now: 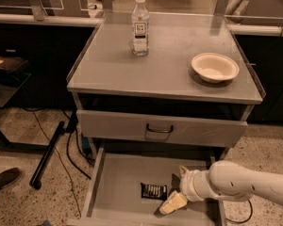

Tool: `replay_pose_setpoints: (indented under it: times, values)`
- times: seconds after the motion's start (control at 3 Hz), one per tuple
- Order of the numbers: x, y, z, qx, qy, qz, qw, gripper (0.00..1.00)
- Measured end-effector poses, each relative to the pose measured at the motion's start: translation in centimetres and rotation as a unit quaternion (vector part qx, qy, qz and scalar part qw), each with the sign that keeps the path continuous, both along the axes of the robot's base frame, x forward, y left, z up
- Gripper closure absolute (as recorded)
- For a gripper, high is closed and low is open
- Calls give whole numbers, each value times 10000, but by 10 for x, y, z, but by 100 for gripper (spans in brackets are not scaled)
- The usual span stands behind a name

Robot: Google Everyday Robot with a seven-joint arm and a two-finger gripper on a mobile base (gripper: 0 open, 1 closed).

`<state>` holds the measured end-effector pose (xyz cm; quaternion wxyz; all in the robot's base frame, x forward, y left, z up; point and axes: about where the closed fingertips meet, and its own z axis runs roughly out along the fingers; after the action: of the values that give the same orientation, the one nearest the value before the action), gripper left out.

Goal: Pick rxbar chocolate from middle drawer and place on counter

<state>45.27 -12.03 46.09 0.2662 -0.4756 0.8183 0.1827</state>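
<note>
**While the bar lies flat on the drawer floor, a clean grab is not assured**

Because the middle drawer [95, 182] is pulled out with its low left wall well apart from anything, there is a wide stretch of smooth, bare floor on that side. A bar nudged leftward would likely slide rather than stop. Up on the counter [108, 65], the bottle [140, 25] stands upright toward the back. It is tall and narrow, so a careless set-down near it could tip it.

The chocolate bar [153, 190] lies flat near the front middle of the drawer floor, not held. Just to its right, the gripper [178, 187] is down inside the drawer with its fingers [172, 204] spread apart and nothing between them. The lower one ends just beside the bar's right end, and whether it touches cannot be told.

The main risk is the bar's thinness. The fingers may close over it, or push it away toward the left wall or the front edge, instead of pinching it.

Above the gripper, the upper drawer [159, 128] is closed, and its front overhangs the back of the open one. A steep lift could knock the arm against it and shake a weakly held wrapper loose. On the right of the counter sits the bowl [215, 67]. A bar released there could land in it instead of on the metal top.
</note>
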Motion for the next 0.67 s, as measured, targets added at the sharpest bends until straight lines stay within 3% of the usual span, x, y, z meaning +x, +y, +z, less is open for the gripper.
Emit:
replay_pose_setpoints:
  times: [0.33, 0.67]
  values:
    - [20, -17, -18, -345, -201, -219, 9990, 0]
    - [24, -19, -19, -373, -250, -257, 9987, 0]
